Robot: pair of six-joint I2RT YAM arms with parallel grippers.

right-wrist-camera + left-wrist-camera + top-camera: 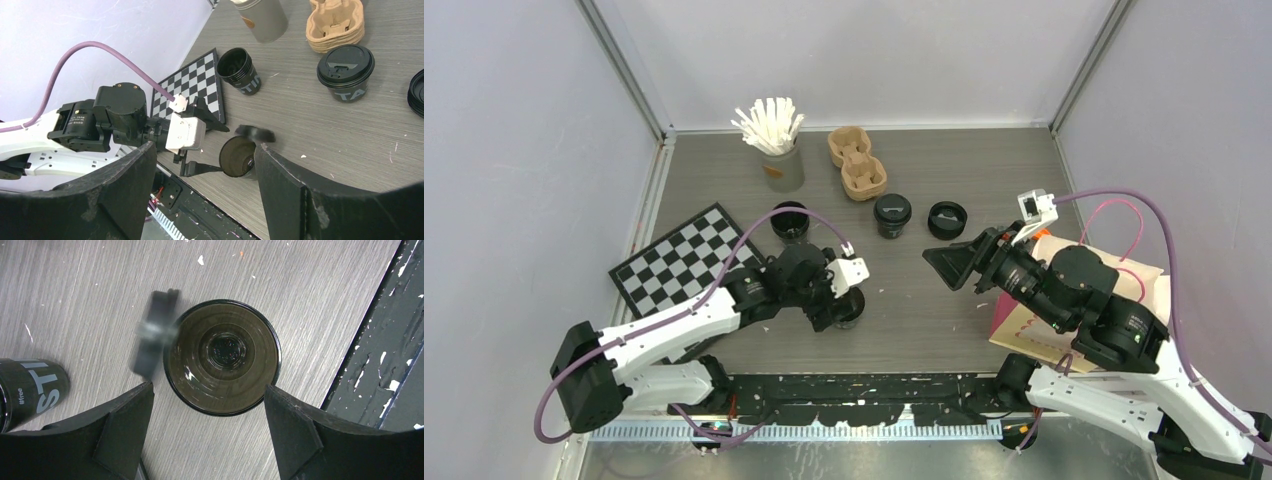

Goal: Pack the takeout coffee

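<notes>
An open, empty black cup (221, 357) stands near the table's front edge. My left gripper (207, 386) is open above it, with its fingers on either side of the rim and nothing held. A blurred black lid (152, 335) is beside the cup's rim, and it shows in the right wrist view (255, 133) too. A second open cup (791, 220) with pale lettering, a lidded cup (892, 213) and a loose lid (947, 217) stand further back. My right gripper (946, 267) is open and empty, hovering right of centre and pointing at the left arm.
A brown pulp carrier (856, 160) and a grey cup of white sticks (774, 150) stand at the back. A checkerboard (686, 260) lies on the left. A pink paper bag (1124, 285) lies under the right arm. The black front rail (380, 355) is close to the cup.
</notes>
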